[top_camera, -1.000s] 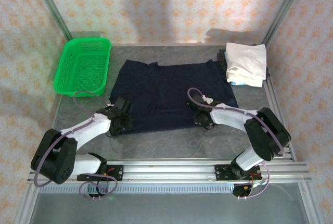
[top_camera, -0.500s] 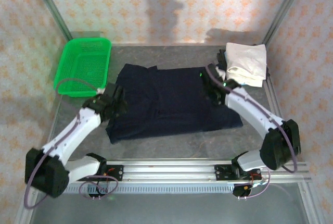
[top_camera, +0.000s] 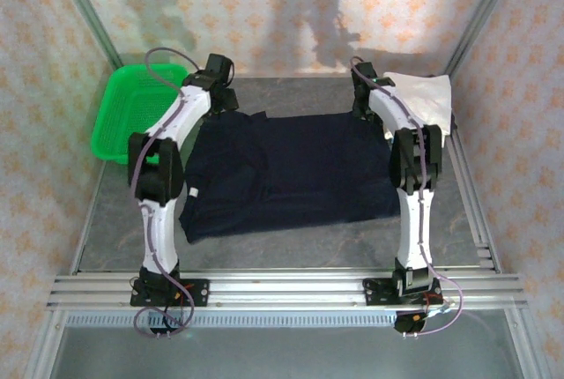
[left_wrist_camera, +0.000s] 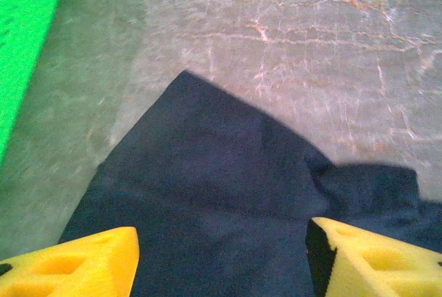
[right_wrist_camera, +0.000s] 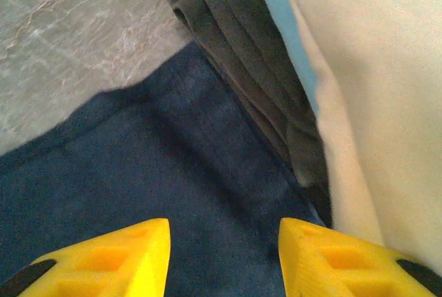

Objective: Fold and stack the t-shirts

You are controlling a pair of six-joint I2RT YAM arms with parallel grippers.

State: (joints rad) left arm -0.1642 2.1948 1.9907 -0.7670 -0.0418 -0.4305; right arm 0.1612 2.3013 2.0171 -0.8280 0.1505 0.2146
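Note:
The dark navy t-shirt [top_camera: 291, 172] lies spread flat in the middle of the table. My left gripper [top_camera: 218, 99] hovers open over its far left corner. In the left wrist view the yellow fingertips [left_wrist_camera: 83, 262] stand wide apart above the navy cloth [left_wrist_camera: 207, 193]. My right gripper [top_camera: 364, 106] is open over the far right corner, with navy cloth [right_wrist_camera: 173, 173] lying flat under its spread fingers [right_wrist_camera: 110, 259]. The white folded t-shirt [top_camera: 421, 101] sits at the back right on top of a stack, its cream side [right_wrist_camera: 373, 90] just right of the right gripper.
A green mesh basket [top_camera: 132, 115] stands at the back left, and its edge [left_wrist_camera: 21, 34] lies close to the left gripper. Under the white shirt lie dark grey folded cloth [right_wrist_camera: 242, 55] and a light blue layer [right_wrist_camera: 286, 27]. Metal frame posts rise at the back corners.
Both arms have swung from the shirt's near hem out to its far corners. Both sets of jaws stand wider apart than a second ago.

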